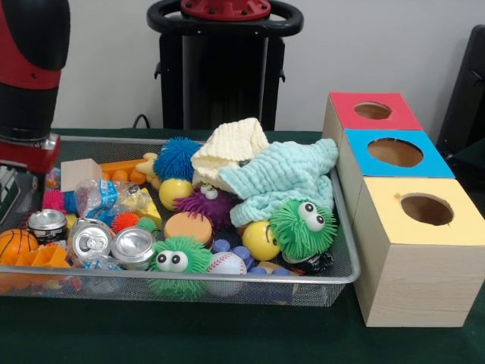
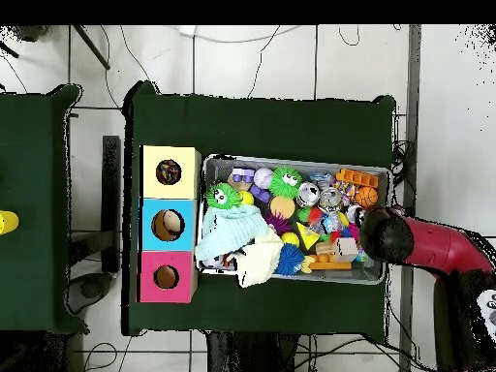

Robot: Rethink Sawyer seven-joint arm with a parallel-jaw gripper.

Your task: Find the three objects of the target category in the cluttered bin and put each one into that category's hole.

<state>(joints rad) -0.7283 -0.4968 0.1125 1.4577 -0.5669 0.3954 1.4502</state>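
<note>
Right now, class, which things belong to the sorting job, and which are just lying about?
Job: mesh bin, its toys, cans, cloths, hole boxes, arm.
Lying about: side table, yellow object on it.

Arm over one end of the bin

The red and black arm (image 2: 426, 244) reaches in over the mesh bin's (image 2: 383, 174) end farthest from the holed boxes, its dark wrist above that rim; its gripper is hidden beneath the wrist in the overhead view and partly visible at the front view's left edge.

arm (image 1: 30, 76) cut off at frame edge, gripper partly visible, basketball (image 1: 15, 243) partly cropped
</note>
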